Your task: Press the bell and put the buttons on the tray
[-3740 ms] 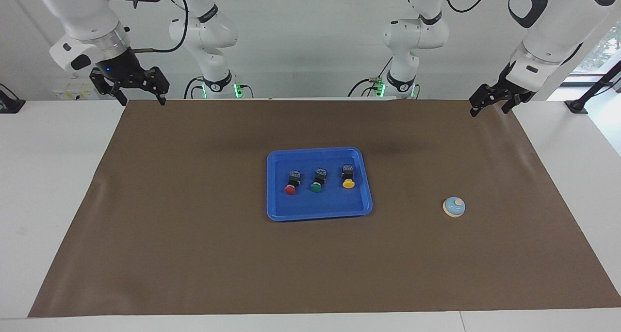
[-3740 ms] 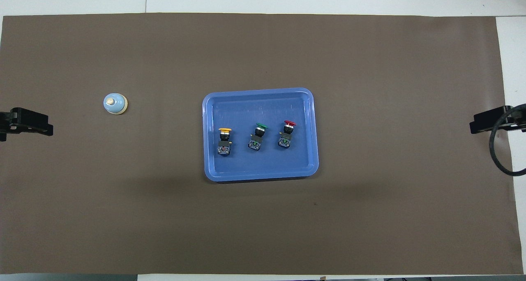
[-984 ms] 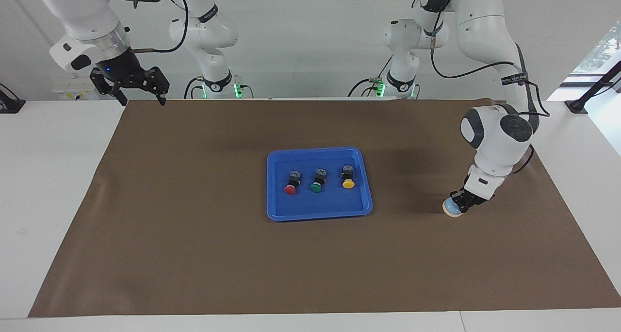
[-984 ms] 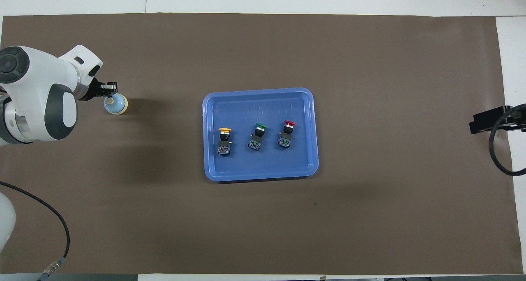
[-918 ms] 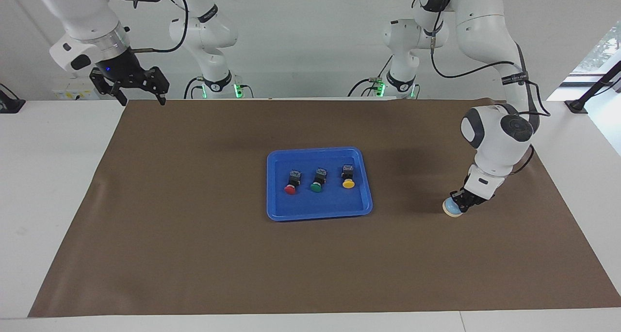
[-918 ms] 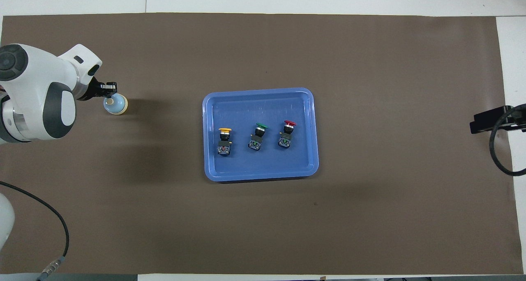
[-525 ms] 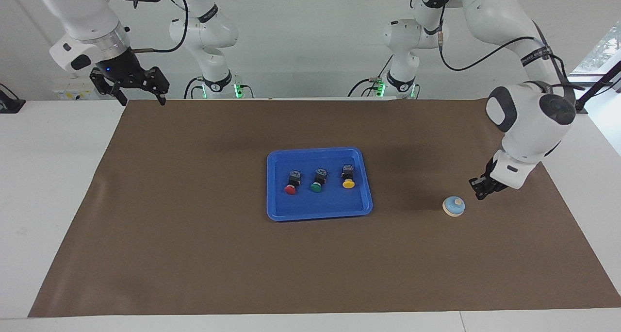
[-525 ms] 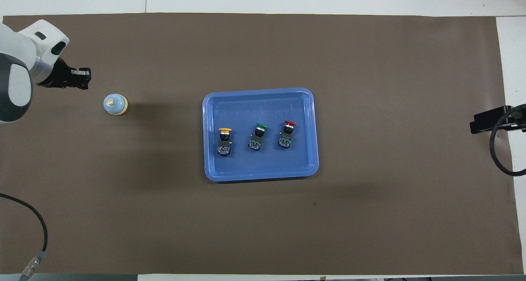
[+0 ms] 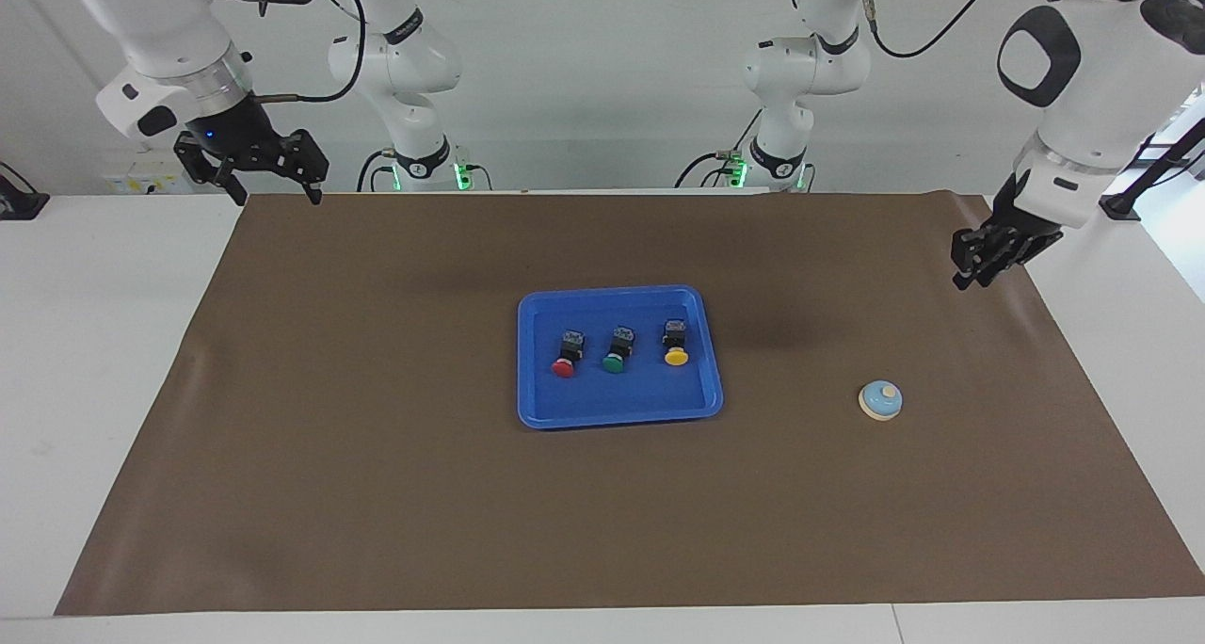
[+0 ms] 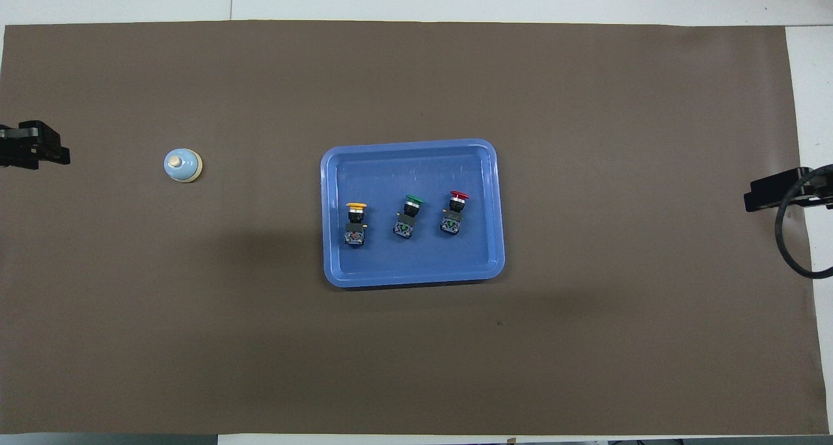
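Observation:
The bright blue tray lies mid-mat. Three buttons lie in it in a row: red, green and yellow, yellow toward the left arm's end. The light-blue bell stands alone on the mat between the tray and the left arm's end. My left gripper hangs in the air over the mat's edge at that end, well clear of the bell and holding nothing. At the other end, my right gripper waits raised over the mat's edge, open and empty.
A brown mat covers most of the white table. A black cable loops from the right arm at its end of the table. Both arm bases stand along the table's robot-side edge.
My left gripper has lifted off the bell and drawn back up toward the left arm's end of the mat. The bell stays in place. The right arm has not moved.

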### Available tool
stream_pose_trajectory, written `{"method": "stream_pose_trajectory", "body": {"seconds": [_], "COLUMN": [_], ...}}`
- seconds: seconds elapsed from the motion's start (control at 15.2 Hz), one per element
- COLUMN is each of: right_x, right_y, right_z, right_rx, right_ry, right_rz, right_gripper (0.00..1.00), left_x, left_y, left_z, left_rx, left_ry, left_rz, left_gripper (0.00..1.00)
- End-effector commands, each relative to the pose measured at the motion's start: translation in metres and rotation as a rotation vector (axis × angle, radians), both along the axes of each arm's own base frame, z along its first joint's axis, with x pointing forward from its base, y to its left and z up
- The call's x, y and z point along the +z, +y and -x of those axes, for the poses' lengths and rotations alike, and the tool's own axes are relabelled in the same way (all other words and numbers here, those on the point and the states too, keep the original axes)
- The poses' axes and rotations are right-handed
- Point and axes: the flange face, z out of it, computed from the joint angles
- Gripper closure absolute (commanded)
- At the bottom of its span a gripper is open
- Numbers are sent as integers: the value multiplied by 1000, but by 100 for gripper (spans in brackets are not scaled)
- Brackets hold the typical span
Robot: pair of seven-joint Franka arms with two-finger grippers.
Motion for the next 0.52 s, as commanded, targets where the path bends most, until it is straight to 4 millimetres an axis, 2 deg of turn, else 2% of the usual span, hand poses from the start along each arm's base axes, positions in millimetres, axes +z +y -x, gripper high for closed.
{"method": "stream_pose_trajectory", "body": {"seconds": [0.0,0.13,0.46], "right_x": [4,4,4], "right_y": [0,0,0], "right_z": [5,5,5], "right_rx": [-17,-17,-17], "right_ry": [7,7,7], "right_rz": [-21,-21,-21], "right_gripper": [0,0,0], "left_x": [20,28,28], "left_y": [8,8,-1], "left_z": [33,42,37], "left_rx": [15,5,-30], "left_ry": [40,56,54], "left_rz": [27,29,16], "left_gripper": [0,0,0]}}
